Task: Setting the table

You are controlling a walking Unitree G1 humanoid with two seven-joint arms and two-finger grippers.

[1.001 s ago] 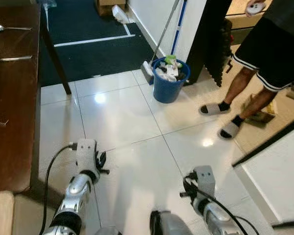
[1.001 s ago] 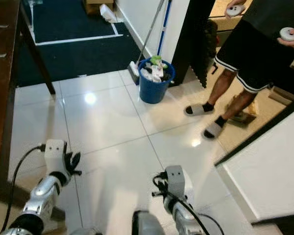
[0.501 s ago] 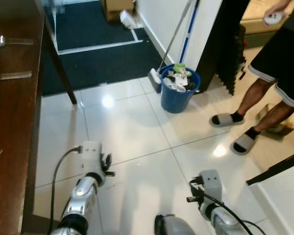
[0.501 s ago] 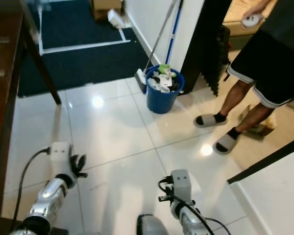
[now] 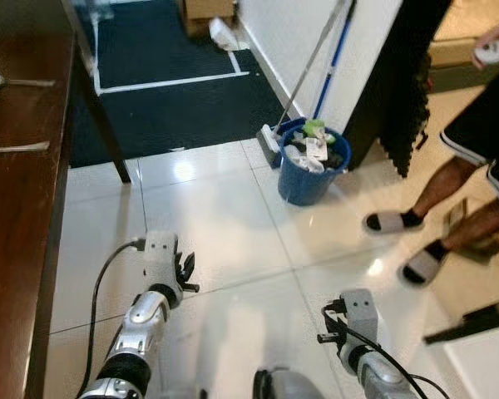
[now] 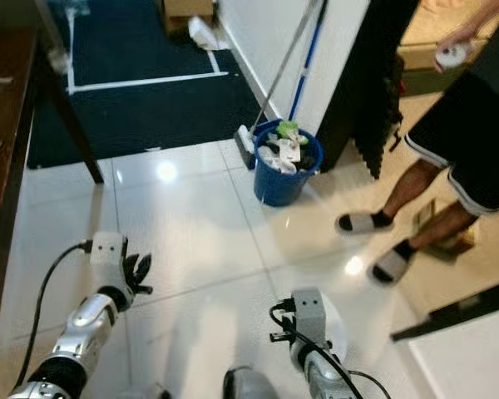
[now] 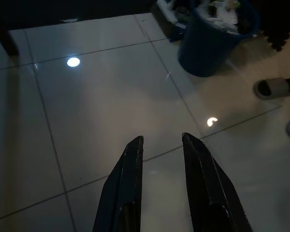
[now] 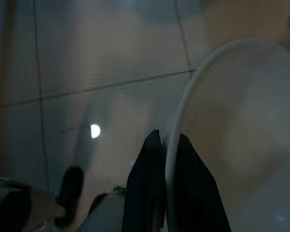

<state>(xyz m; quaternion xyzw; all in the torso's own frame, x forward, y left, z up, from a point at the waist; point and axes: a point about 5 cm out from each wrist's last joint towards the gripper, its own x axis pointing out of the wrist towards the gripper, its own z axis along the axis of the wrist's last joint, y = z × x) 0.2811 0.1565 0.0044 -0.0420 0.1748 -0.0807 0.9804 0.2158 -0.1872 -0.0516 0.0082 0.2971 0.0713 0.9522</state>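
The step in hand looks like carrying a plate over to the table, which stands at the robot's left. To do it well the robot should turn left and close in on the dark wooden table [image 5: 21, 191] slowly, keeping the plate level and the pinch on its rim firm, since a thin rim held edge-on could slip with a jolt. It should aim for a bare stretch of tabletop near the cutlery already laid there: a spoon [image 5: 0, 81] and, nearer, what seems to be a fork [image 5: 17, 149] (too small to be sure).

The left gripper [image 7: 160, 141] hangs low over the white tiled floor [image 5: 216, 208] beside the table edge, its two black fingers parted by a narrow gap with nothing between them.

Further right a blue bucket [image 5: 312, 162] stuffed with rubbish stands against the wall with a mop [image 5: 303, 79] leaning by it; both are worth a wide berth.

The right gripper [image 8: 166, 140] has its fingers closed tight on the rim of a white plate [image 8: 237, 130], which spreads out to one side of them above the floor.

At far right a person in slippers [image 5: 461, 179] stands holding a small white controller [image 5: 489, 53].
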